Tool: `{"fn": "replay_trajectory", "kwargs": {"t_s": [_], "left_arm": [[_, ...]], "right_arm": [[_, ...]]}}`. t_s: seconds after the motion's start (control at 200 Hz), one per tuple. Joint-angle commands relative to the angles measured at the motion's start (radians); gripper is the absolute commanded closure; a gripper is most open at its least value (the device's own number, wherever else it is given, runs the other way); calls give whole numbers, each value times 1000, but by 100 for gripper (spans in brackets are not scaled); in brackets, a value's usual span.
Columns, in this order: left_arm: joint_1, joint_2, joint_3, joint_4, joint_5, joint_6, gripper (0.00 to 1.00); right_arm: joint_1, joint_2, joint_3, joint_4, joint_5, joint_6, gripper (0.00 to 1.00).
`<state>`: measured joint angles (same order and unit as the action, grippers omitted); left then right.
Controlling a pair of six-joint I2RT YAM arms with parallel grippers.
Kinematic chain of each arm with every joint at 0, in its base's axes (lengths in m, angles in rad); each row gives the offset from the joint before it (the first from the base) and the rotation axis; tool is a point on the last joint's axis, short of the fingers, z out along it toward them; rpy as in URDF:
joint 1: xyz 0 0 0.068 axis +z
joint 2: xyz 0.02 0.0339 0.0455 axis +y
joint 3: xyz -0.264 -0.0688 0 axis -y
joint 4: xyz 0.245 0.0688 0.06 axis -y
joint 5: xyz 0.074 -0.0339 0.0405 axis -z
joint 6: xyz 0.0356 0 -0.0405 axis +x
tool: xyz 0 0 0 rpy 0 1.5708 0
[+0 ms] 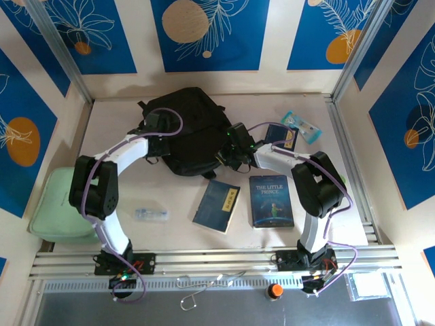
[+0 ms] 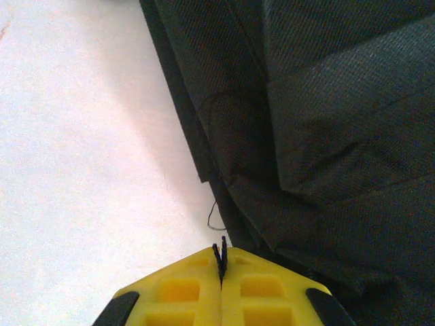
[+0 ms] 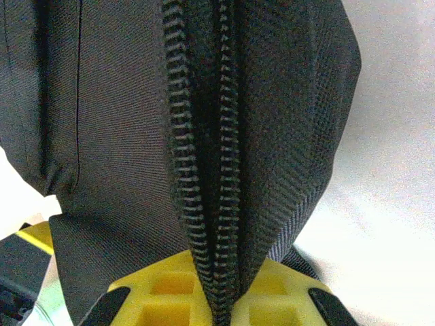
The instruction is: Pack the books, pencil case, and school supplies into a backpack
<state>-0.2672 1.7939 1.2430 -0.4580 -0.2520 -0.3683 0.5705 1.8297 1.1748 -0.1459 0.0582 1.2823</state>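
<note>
The black backpack (image 1: 187,132) lies slumped in the upper middle of the tabletop (image 1: 170,193), an arm at each flank. The left pincer (image 2: 221,266) is clenched just beside the bag's left edge; a thin black sliver pokes up between its yellow pads, and I cannot tell what it belongs to. The right pincer (image 3: 221,288) is grasping the backpack on its right side, with a ridge of fabric and its zipper (image 3: 204,170) squeezed between the pads, the teeth there in two separate rows, unmeshed. What the bag holds cannot be seen. The books (image 1: 217,205) are out on the tabletop: one lower centre, the Little Prince copy (image 1: 271,200) just right of it, a third book (image 1: 279,134) at upper right beside a pale blue packet (image 1: 300,125). A mint green case (image 1: 64,204) rests at the left edge
</note>
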Motion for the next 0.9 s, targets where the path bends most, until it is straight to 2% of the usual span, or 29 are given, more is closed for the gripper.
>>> {"fn": "replay_trajectory", "kwargs": {"t_s": [0.0, 0.14, 0.355, 0.525, 0.67, 0.76, 0.895], "left_arm": [[60, -12, 18, -7, -177, -37, 100], [80, 10, 43, 5, -183, -75, 100], [123, 124, 111, -91, -75, -118, 100], [157, 128, 121, -107, -48, -119, 100], [177, 58, 118, -104, -34, -113, 70], [181, -2, 99, -108, -5, -123, 59], [181, -124, 21, -84, 130, -145, 55]], "right_arm": [[-18, -28, -30, -43, 43, -33, 94], [3, -20, -33, -8, 7, -35, 94], [28, -15, -45, 49, -48, -24, 93], [48, 38, -9, 121, -149, -27, 93], [89, 105, 68, 144, -217, -32, 90], [99, 125, 116, 136, -251, -63, 78], [88, 53, 129, 20, -216, -159, 48]]}}
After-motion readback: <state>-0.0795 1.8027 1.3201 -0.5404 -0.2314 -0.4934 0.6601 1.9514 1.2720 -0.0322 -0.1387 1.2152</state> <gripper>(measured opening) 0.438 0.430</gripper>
